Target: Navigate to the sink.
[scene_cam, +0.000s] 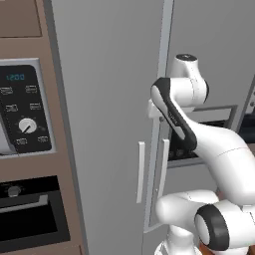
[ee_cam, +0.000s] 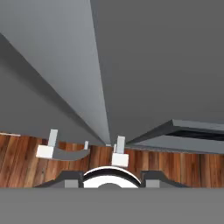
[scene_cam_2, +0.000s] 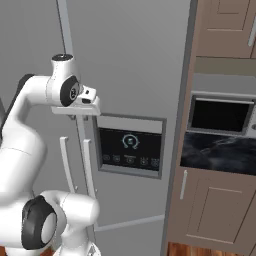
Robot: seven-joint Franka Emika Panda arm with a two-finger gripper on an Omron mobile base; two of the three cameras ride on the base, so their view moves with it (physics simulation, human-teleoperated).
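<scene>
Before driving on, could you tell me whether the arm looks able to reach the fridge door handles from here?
Probably yes: the arm is folded close before the fridge, its tool pointing down just above the white handles, with nothing between.

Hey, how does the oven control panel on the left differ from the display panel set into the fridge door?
The oven control panel has a white round knob and a blue digit readout; the fridge display panel has no knob, just a round blue icon above a row of small icons. The oven panel sits in a brown cabinet column; the fridge panel is recessed in a grey door beside two white handles. Both are dark with light markings.
</scene>
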